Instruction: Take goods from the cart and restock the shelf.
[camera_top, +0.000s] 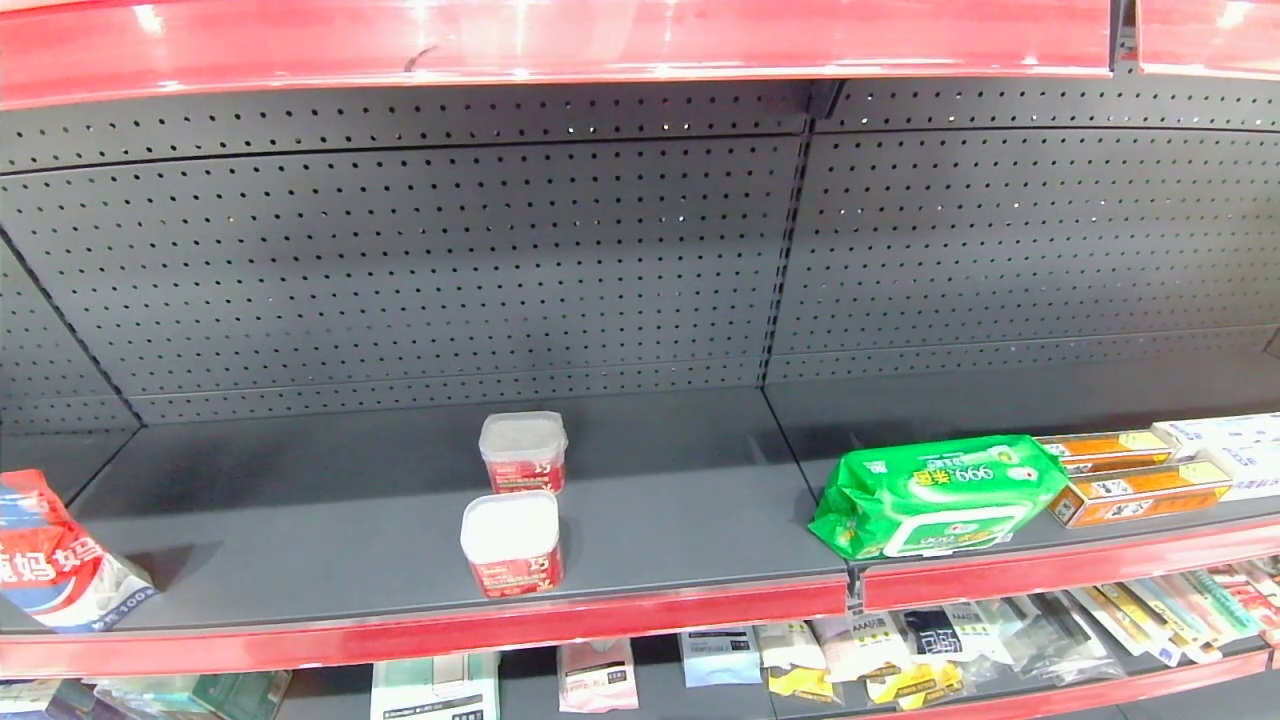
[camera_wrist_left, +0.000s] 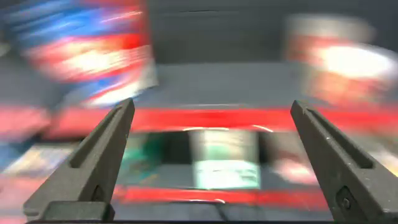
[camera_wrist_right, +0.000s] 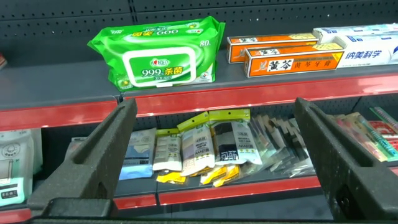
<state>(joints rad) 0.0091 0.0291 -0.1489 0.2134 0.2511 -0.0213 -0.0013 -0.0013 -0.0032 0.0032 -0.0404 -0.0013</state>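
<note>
The left gripper (camera_wrist_left: 211, 158) is spread wide with nothing between its fingers, facing the red front edge of the shelf (camera_top: 400, 520). Past it, blurred, are a bag (camera_wrist_left: 87, 50) and a tub (camera_wrist_left: 336, 59). The right gripper (camera_wrist_right: 214, 155) is also spread wide and holds nothing, and it faces the shelf front where a green pack of wipes (camera_wrist_right: 158, 53) lies. Small packets (camera_wrist_right: 199, 149) sit on the lower shelf (camera_wrist_right: 280, 185) beyond its fingers. In the head view, two red tubs with pale lids stand upright mid-shelf. The front tub (camera_top: 512, 543) is near the edge and the back tub (camera_top: 523, 452) is just behind it, apart. The bag is at the far left. The wipes lie flat on the right, with orange boxes (camera_top: 1140, 475) just beside them and white boxes (camera_top: 1230, 440) farther right.
</note>
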